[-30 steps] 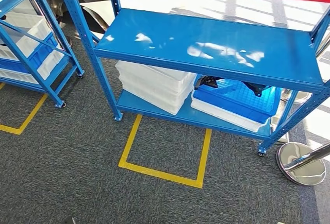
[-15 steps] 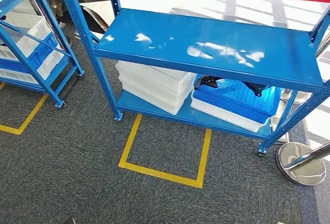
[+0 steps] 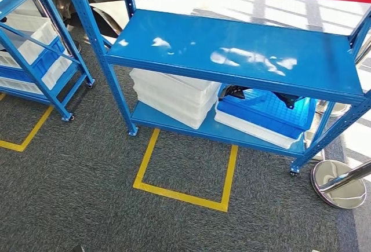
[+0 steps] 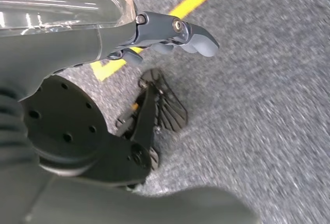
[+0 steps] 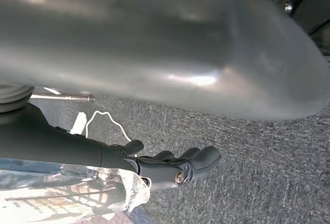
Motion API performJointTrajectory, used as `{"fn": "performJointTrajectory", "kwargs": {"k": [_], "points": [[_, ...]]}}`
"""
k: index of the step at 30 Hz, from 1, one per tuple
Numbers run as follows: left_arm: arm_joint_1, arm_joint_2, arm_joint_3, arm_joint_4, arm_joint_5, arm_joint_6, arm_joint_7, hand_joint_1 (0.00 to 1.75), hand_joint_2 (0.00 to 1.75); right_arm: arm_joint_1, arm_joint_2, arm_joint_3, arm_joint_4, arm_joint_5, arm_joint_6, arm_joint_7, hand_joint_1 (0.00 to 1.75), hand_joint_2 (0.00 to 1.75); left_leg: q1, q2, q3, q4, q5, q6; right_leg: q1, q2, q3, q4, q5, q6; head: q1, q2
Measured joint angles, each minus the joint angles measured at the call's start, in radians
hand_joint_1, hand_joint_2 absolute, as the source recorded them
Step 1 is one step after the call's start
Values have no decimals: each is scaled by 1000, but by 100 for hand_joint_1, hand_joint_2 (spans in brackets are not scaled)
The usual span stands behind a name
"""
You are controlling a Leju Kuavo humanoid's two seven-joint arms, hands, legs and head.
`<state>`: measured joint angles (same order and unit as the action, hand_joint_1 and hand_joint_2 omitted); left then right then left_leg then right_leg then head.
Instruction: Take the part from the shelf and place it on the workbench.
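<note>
A blue shelf [image 3: 236,49] is faced from across a yellow floor square [image 3: 186,174]. The part [image 3: 286,98], a dark piece, is seen lying in the blue bin [image 3: 266,113] on the lower tier, right side, mostly hidden under the top deck; its shape cannot be made out. White bins [image 3: 175,95] are stacked just beside it on the left. The left hand [image 4: 171,33] is seen hanging over the carpet, fingers extended, nothing held. The right hand [image 5: 175,165] is likewise slack and empty, fingers straight. Nothing is reached for yet. Risks, as judged: the top deck overhangs the bin, so an arm could be clipped on its front edge on the way in or out; the part is half occluded, so a grasp could be misplaced; the stanchion base [image 3: 339,185] near the right leg could be struck if a step is taken that way. The workbench is not seen from here. No legible labels, brands or writing are found.
</note>
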<state>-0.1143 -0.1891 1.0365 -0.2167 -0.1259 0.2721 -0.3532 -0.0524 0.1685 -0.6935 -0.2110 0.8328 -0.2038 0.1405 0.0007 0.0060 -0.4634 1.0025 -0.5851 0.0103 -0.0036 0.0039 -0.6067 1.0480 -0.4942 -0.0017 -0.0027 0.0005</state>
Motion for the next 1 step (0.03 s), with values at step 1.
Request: {"fn": "performJointTrajectory", "kwargs": {"k": [1], "points": [[0, 0, 0, 0, 0, -6, -4, 0, 175, 0, 0, 1, 0, 2, 1, 0, 0, 175, 0, 0, 0, 0, 0, 0, 0, 0, 0, 0, 0, 0, 0, 0]]}}
